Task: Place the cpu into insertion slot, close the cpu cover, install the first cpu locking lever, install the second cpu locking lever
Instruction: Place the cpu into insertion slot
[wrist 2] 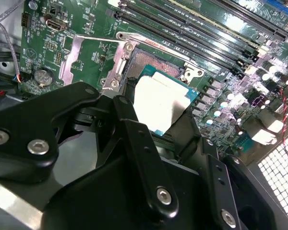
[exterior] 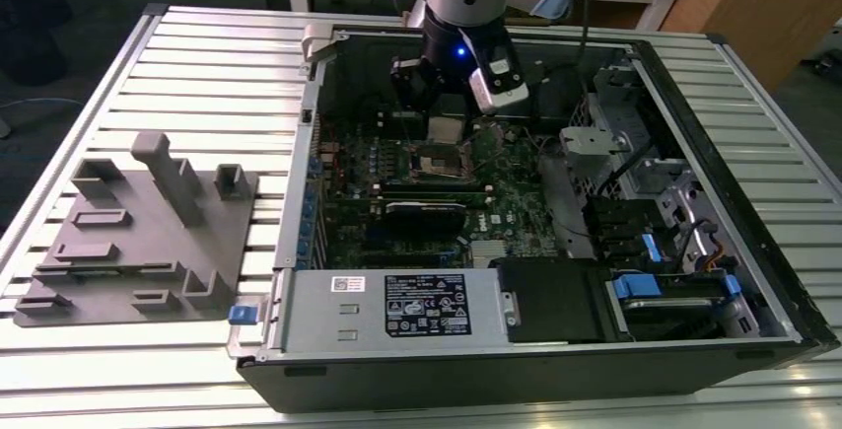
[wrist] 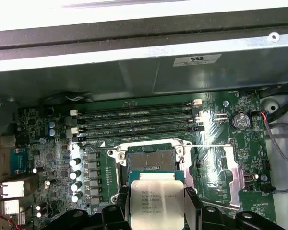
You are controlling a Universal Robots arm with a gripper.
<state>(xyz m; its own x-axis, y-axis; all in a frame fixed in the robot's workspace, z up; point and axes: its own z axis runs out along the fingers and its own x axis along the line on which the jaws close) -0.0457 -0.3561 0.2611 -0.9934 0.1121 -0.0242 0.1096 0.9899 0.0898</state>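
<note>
Above the open insertion slot [wrist: 149, 160], the gripper [wrist: 156, 213] hangs with its jaws drawn in on two opposite edges of the cpu [wrist: 156, 199]. The chip is near the socket but not yet in it. If it comes down skewed or off-centre, a corner could strike the socket's contacts and bend them. The cpu cover [wrist: 233, 167] lies swung open beside the socket, out of the way. In the exterior view, memory slots [exterior: 428, 187] crowd the socket's six o'clock side.
</note>
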